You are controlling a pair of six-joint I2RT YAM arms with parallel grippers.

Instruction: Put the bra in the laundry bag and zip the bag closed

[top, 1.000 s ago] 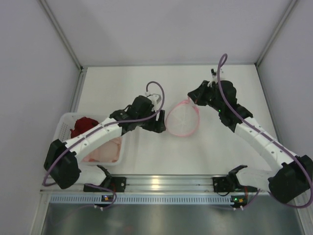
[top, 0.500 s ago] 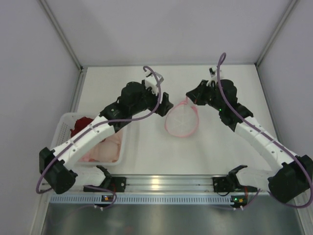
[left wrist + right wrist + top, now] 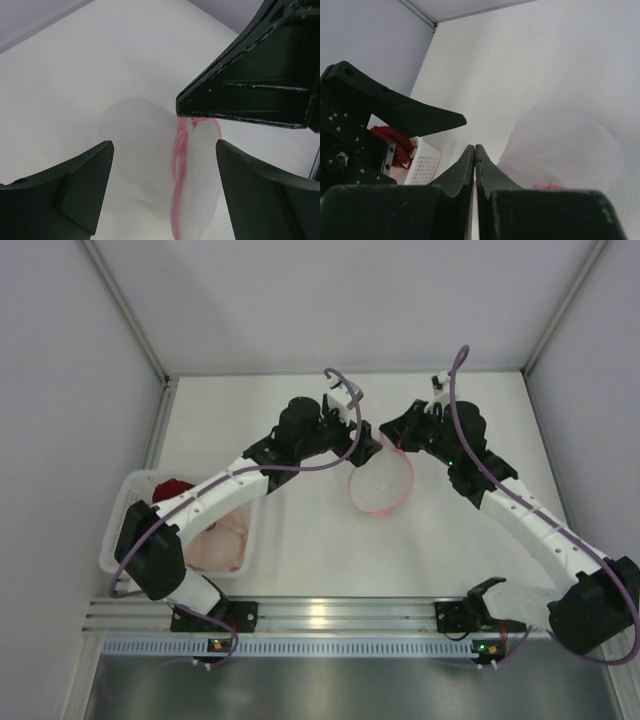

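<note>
The laundry bag, white mesh with a pink zip rim, sits at mid table, tilted up by its far rim. My right gripper is shut on that rim; in the right wrist view its jaws are pressed together with the bag just beyond. My left gripper is open and empty at the bag's far left edge; in the left wrist view the bag and its pink rim lie between the fingers. The pale pink bra lies in the basket.
A white perforated basket stands at the near left and also holds a dark red bra. It shows in the right wrist view too. The right gripper's fingers cross the top right of the left wrist view. Enclosure walls ring the table.
My left arm has swung away from the basket, farther and to the right, up to the bag's top rim. The bag has shifted slightly right and stands more upright. The right arm has stayed put.
</note>
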